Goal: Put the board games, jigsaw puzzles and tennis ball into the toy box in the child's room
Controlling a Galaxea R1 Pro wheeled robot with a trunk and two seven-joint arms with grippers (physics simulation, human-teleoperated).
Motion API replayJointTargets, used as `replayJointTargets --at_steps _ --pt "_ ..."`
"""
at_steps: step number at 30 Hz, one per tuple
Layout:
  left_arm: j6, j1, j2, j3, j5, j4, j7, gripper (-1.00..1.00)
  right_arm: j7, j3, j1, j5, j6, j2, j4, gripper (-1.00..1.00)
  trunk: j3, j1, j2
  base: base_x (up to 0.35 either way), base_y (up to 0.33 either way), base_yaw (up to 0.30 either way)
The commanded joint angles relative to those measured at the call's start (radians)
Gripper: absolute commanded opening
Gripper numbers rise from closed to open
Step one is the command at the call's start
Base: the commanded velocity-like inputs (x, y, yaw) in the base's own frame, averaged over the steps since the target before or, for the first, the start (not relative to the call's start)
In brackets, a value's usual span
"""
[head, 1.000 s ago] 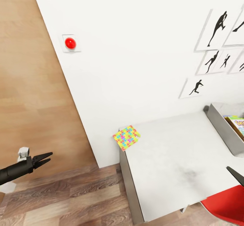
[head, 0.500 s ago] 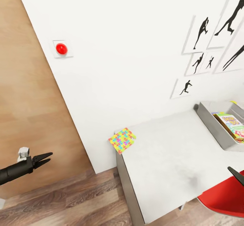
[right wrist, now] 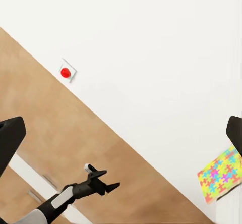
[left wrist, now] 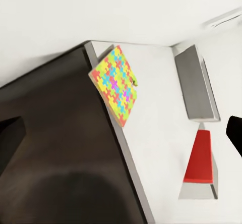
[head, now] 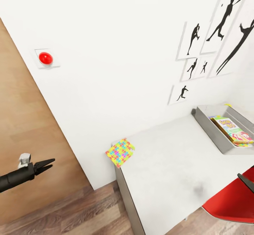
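Left gripper [head: 47, 164] hangs out over the wood floor, well left of the table [head: 169, 171]; its fingers are spread wide open, nothing held. Red button [head: 46, 58] on the white wall above it. One jigsaw puzzle [head: 120, 152] sits at the table's back-left corner, overhanging the edge. Farther right, the grey toy box [head: 211, 133] stands against the wall and already holds a board game [head: 231, 128] with another flat piece under it. At far right, a red chair [head: 229, 201], and just a dark tip of the right gripper [head: 247, 182]; cannot tell how its jaws stand. Judged step: approaching the table for the remaining puzzle; next move calls for closing in and bringing an arm over that corner. Against the earlier views, the camera has swung right: button, puzzle and box all sit further left, more of the box showing.
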Motion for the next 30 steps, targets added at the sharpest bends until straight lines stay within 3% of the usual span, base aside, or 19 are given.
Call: replayJointTargets --at_steps 1,30 --pt "0.005 -0.001 0.000 0.000 0.000 0.000 -0.002 1.00 0.000 0.000 0.000 -0.004 0.011 -0.001 -0.001 1.00 0.000 0.001 -0.002 0.020 0.008 -0.188" --pt "0.004 -0.001 0.002 0.002 -0.006 0.000 -0.003 1.00 0.014 -0.020 0.000 -0.004 0.014 -0.003 0.000 1.00 0.045 0.001 -0.002 0.002 0.049 -0.190"
